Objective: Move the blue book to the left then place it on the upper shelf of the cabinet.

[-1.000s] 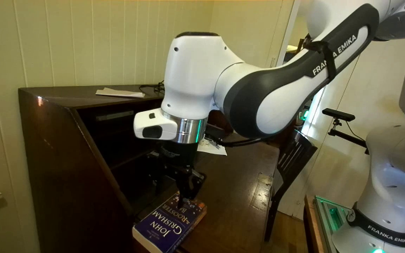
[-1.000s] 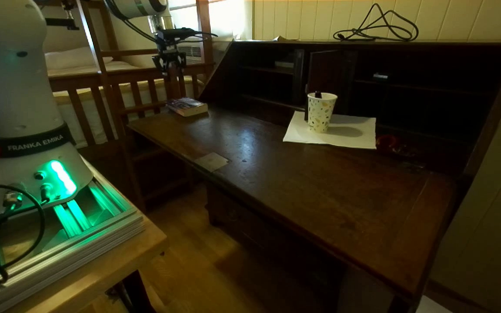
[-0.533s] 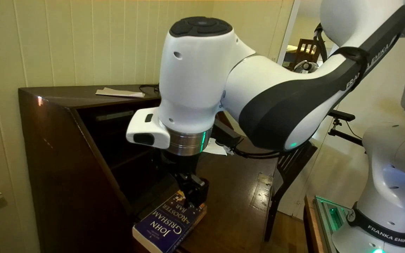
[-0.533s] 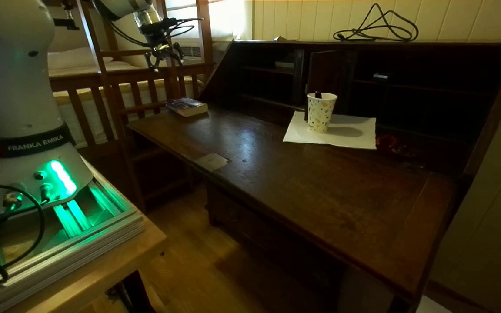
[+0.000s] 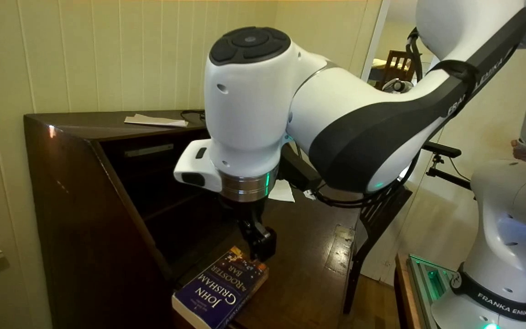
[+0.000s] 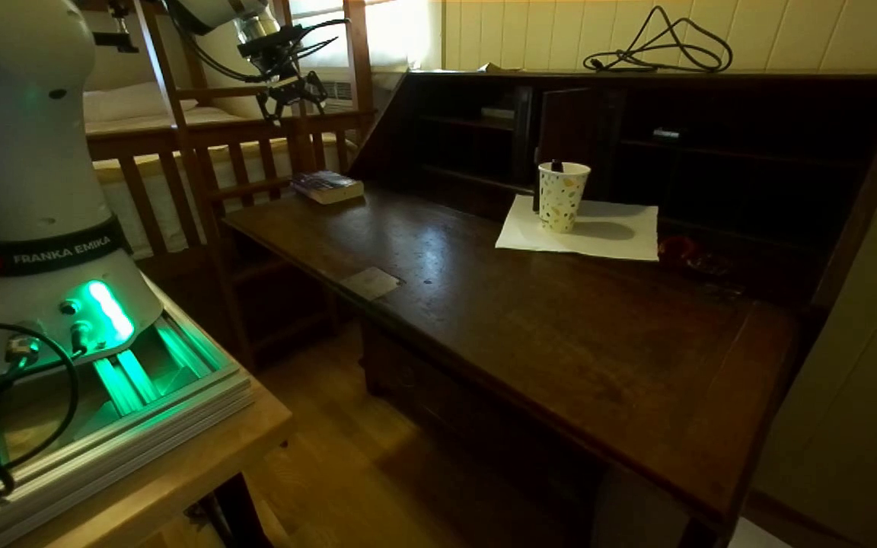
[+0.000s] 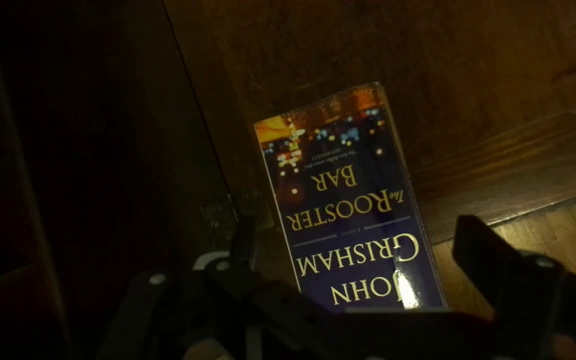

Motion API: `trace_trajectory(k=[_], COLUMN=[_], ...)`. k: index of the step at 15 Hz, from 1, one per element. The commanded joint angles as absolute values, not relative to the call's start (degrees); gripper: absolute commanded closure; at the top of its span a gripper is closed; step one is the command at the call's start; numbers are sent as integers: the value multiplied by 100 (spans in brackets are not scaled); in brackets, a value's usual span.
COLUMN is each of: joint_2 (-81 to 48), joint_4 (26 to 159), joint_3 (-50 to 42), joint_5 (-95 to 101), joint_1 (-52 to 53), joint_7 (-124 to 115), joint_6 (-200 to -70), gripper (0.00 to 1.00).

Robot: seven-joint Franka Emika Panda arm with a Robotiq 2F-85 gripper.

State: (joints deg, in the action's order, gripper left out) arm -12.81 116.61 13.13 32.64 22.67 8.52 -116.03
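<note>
The blue book (image 5: 219, 288) lies flat on the desk surface near its end, cover up. It also shows in an exterior view (image 6: 326, 186) and in the wrist view (image 7: 353, 200), where its near end is hidden by the gripper. My gripper (image 7: 355, 222) is open and empty, its fingers apart on either side of the book's outline. In both exterior views the gripper (image 5: 263, 253) (image 6: 298, 113) is above the book, tilted and not touching it. The cabinet (image 5: 85, 205) is dark brown. Its upper shelf (image 6: 454, 121) lies in shadow below the top board.
A patterned paper cup (image 6: 560, 198) stands on a white sheet (image 6: 613, 243), with a red object (image 6: 676, 250) beside it. A cable (image 6: 659, 53) and papers (image 5: 155, 120) lie on the cabinet top. A pale booklet (image 5: 149, 150) lies inside the upper compartment.
The wrist has turned and tilted. In the exterior views the gripper has drawn back and up from the book, and its fingers now show spread apart. The book has not moved.
</note>
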Motion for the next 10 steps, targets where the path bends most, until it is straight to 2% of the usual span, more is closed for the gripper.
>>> trace_trajectory(k=[1, 10], joint_2=[-1577, -2966], joint_4=[11255, 9797], joint_3=[1330, 1160], joint_5=[3512, 4080], joint_1=[2328, 3105], joint_7=[-65, -3234], joint_6=[-10929, -9923], gripper=[0, 0])
